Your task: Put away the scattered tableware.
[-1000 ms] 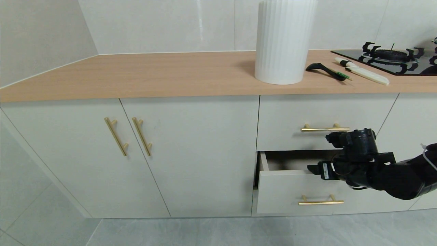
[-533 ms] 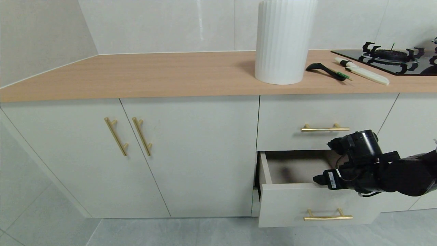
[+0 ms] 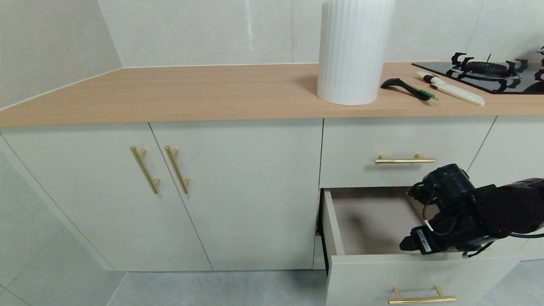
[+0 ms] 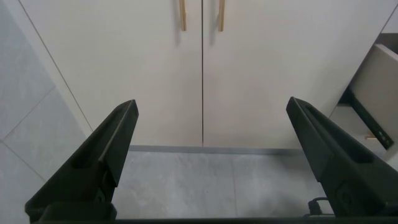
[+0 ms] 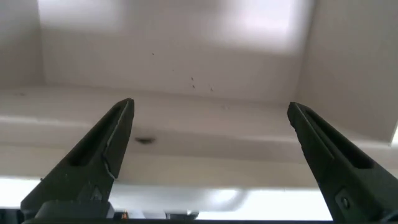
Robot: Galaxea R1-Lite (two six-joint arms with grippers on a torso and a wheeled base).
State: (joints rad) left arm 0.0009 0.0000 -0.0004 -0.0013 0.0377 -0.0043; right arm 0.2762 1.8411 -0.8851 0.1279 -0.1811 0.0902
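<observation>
Here the right gripper [image 3: 409,245], jaws apart, sat at the front edge of the drawer [image 3: 335,225]; the tableware [image 3: 408,88] lay on the counter [image 3: 212,93] above the drawer. The pull probably needed to run straight and level.

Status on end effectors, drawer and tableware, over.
Right end effector open at drawer front rim; left end effector open, facing cabinet doors. Drawer open, visible floor bare. Knife, black utensil on counter; nothing in the way.
</observation>
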